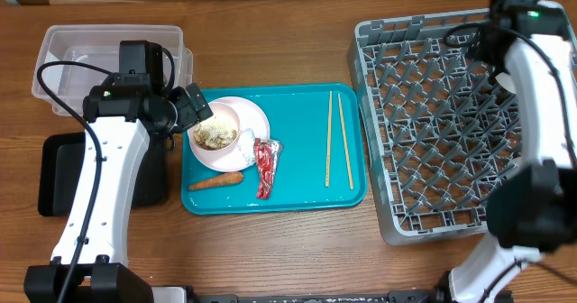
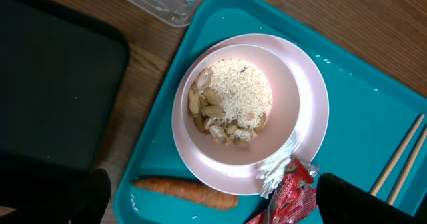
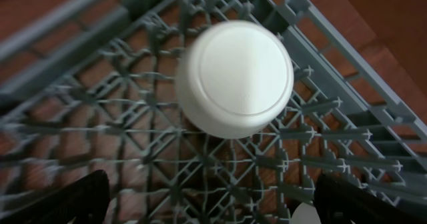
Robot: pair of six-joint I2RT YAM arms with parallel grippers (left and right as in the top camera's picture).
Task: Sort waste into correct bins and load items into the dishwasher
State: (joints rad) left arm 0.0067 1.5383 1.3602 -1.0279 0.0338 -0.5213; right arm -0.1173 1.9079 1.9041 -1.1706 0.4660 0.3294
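A pale pink plate (image 2: 310,111) on the teal tray (image 2: 360,97) carries a bowl (image 2: 287,84) of white rice and beige scraps (image 2: 230,101). A crumpled white paper bit (image 2: 275,171) and a shiny red wrapper (image 2: 290,194) lie at the plate's edge, and an orange carrot (image 2: 187,191) lies beside it. My left gripper (image 2: 213,211) hangs open above them, holding nothing. The chopsticks (image 1: 339,139) lie on the tray's right side. Over the grey dish rack (image 1: 424,141), my right gripper (image 3: 213,204) stands open. A white upturned cup (image 3: 235,77) rests on the pegs, apart from its fingers.
The clear tub (image 1: 81,55) stands at the back left, and the black tray (image 1: 54,172) lies in front of it, partly under my left arm. A second white item (image 3: 303,214) shows in the rack near my right finger. The rack's high walls ring the right side.
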